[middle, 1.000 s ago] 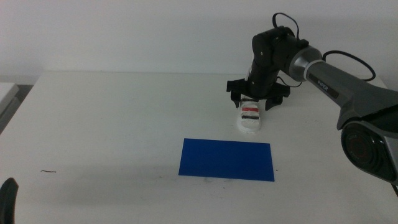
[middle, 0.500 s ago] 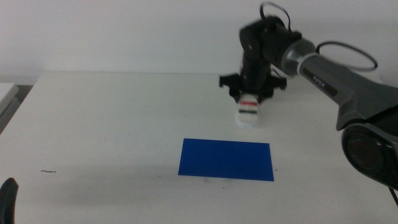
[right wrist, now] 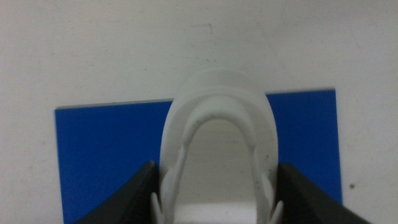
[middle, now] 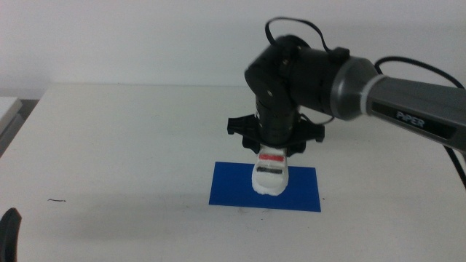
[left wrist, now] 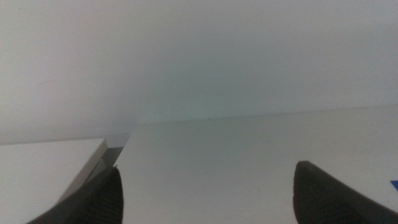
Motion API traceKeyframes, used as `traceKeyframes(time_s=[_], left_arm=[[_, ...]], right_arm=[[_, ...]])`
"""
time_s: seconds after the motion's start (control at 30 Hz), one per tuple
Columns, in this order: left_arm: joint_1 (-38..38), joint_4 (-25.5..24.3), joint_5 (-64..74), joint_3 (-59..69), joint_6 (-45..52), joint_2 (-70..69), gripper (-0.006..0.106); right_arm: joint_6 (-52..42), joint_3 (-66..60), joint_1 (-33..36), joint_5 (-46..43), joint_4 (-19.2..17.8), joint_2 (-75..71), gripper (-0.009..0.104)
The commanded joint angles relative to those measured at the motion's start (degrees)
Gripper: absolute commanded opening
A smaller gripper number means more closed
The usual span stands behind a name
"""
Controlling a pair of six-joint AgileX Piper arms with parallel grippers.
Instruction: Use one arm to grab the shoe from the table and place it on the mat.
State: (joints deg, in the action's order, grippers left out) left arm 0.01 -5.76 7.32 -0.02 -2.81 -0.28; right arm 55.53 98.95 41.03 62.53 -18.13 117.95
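The shoe (middle: 270, 173) has been carried from the bare table (middle: 131, 145) to above the blue mat (middle: 231, 183), clamped in the right gripper (middle: 271, 149). Only lowering and release appear left. The left gripper (left wrist: 205, 196) waits wide apart at the near-left edge.

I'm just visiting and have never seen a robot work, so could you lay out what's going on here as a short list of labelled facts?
Working arm: right gripper, jaws shut on the small white shoe with black and red straps
Shoe position: held over the flat deep-blue rectangular mat; whether it touches the mat cannot be told
Surface: plain white table
Waiting arm: left gripper, jaws open, holding nothing, at the table's near left edge
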Motion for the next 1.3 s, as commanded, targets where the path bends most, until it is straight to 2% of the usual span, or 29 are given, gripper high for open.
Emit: traceKeyframes(time_s=[0.0, 0.17, 0.37, 0.4, 0.5, 0.6, 0.7, 0.8, 0.83, 1.0, 1.13, 1.27], left_arm=[[0.0, 0.2, -0.7, 0.0, -0.1, 0.3, 0.094], [0.0, 0.2, -0.7, 0.0, -0.1, 0.3, 0.094], [0.0, 0.2, -0.7, 0.0, -0.1, 0.3, 0.094], [0.0, 0.2, -0.7, 0.0, -0.1, 0.3, 0.094], [0.0, 0.2, -0.7, 0.0, -0.1, 0.3, 0.094], [0.0, 0.2, -0.7, 0.0, -0.1, 0.3, 0.094], [0.0, 0.2, -0.7, 0.0, -0.1, 0.3, 0.094], [0.0, 0.2, -0.7, 0.0, -0.1, 0.3, 0.094], [0.0, 0.2, -0.7, 0.0, -0.1, 0.3, 0.094], [0.0, 0.2, -0.7, 0.0, -0.1, 0.3, 0.094], [0.0, 0.2, -0.7, 0.0, -0.1, 0.3, 0.094], [0.0, 0.2, -0.7, 0.0, -0.1, 0.3, 0.094]], right_arm=[[4.1, -2.7, 0.0, -2.8, -1.9, -1.3, 0.014], [4.7, -2.8, 0.0, -2.5, -0.1, -1.2, 0.014], [4.1, -2.8, 0.0, -2.4, 0.0, -1.1, 0.014], [4.9, -2.8, 0.0, -2.6, 1.6, -1.1, 0.014], [6.6, -2.8, 0.0, -2.8, 1.8, -1.1, 0.014], [18.3, -2.8, 0.0, -2.9, 1.9, -1.1, 0.014], [38.9, -2.8, 0.0, -2.5, 1.8, -1.1, 0.014], [63.4, -2.8, 0.0, 0.6, 1.8, -1.1, 0.014], [67.1, -2.8, 0.0, 1.1, 2.8, -1.1, 0.014], [67.1, -2.8, -1.5, -2.2, 4.3, -0.8, 0.014], [67.1, -2.8, -3.9, -2.6, 10.2, 0.2, 0.014], [67.1, -2.7, -5.2, -1.6, 13.9, 2.2, 0.013]])
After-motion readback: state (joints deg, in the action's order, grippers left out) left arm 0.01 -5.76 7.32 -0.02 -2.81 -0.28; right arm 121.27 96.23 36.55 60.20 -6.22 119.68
